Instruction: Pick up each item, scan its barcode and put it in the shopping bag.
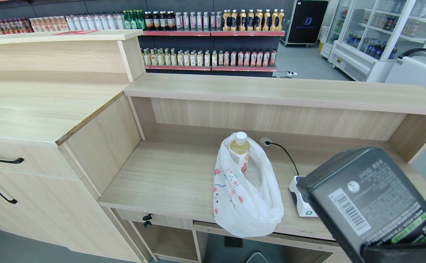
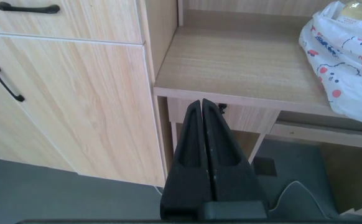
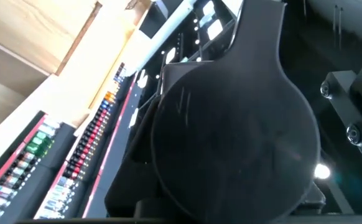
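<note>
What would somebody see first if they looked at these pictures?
The big black package, held up close at the head view's lower right with its barcode label showing. Next, the white shopping bag on the counter, with a bottle of yellow drink standing inside, and a white scanner just right of it.

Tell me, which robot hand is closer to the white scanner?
Right. The right hand holds a black package beside the scanner; the left hand is before the counter, left of the shopping bag.
</note>
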